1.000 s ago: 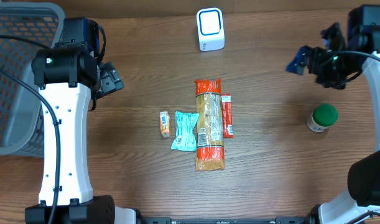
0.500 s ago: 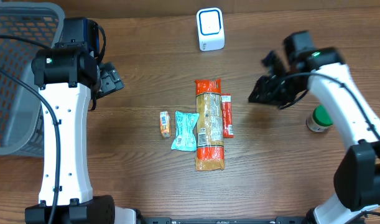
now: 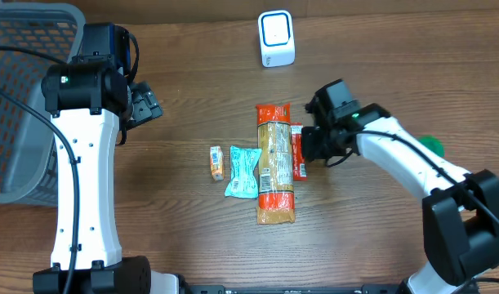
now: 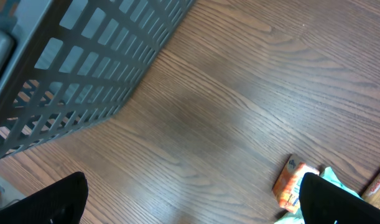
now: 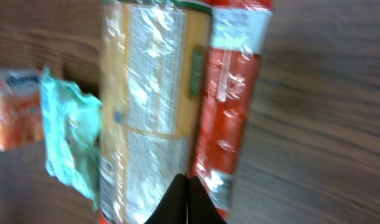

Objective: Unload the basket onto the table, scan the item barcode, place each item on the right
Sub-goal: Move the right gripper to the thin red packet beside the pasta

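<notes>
The right jaws are pressed together with nothing between them. In the wrist view their dark fingertips [image 5: 177, 208] meet in a point directly over the seam where the slim red packet [image 5: 230, 99] lies against the long pasta pack [image 5: 155, 106]. Both packs lie flat on the wooden surface [image 3: 380, 237], one to each side of the tips. A crumpled teal wrapper [image 5: 68, 137] and a small orange pack [image 5: 15, 109] lie beyond the pasta pack, further from the jaws.

The left jaws are spread wide and hold nothing. They hang over bare surface beside the grey basket [image 4: 84, 74], well apart from the row of packs.

The white scanner [image 3: 276, 38] stands upright, well away from the right jaws, past the far end of the pasta pack.

I judge the task barely begun. No pack is lifted, and no barcode faces the scanner. Which of the two packs the right jaws are meant to take cannot be told, and as they stand they grip neither. What remains is everything that matters: spreading the jaws, taking hold of a pack, raising it, and turning its printed code toward the scanner.
</notes>
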Controlling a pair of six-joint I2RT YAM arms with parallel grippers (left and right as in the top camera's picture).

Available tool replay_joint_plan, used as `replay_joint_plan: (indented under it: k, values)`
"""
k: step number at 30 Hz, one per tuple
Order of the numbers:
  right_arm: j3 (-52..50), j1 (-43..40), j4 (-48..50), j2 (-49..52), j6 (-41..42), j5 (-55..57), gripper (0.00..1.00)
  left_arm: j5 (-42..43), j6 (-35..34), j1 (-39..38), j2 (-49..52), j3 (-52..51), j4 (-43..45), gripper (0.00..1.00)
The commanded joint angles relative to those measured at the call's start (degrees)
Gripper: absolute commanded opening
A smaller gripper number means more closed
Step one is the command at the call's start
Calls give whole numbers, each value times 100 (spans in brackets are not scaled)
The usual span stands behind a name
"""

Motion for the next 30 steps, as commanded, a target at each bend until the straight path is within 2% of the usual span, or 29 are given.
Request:
replay_joint_plan:
  k: [1,8,25,30]
  values:
    - [-155,216,267,-28,612,382,4,-72,105,15,46,26,-9,99]
    - [-221,509,428,-28,1209,1274,4,-72,107,15,46,26,-11,100]
    - [-955,551,1572,-28,1565,1263,4,-72,105,15,46,26,-9,100]
    - [-1014,551,1626,-28,1851,1209,4,-72,107,15,46,26,-9,100]
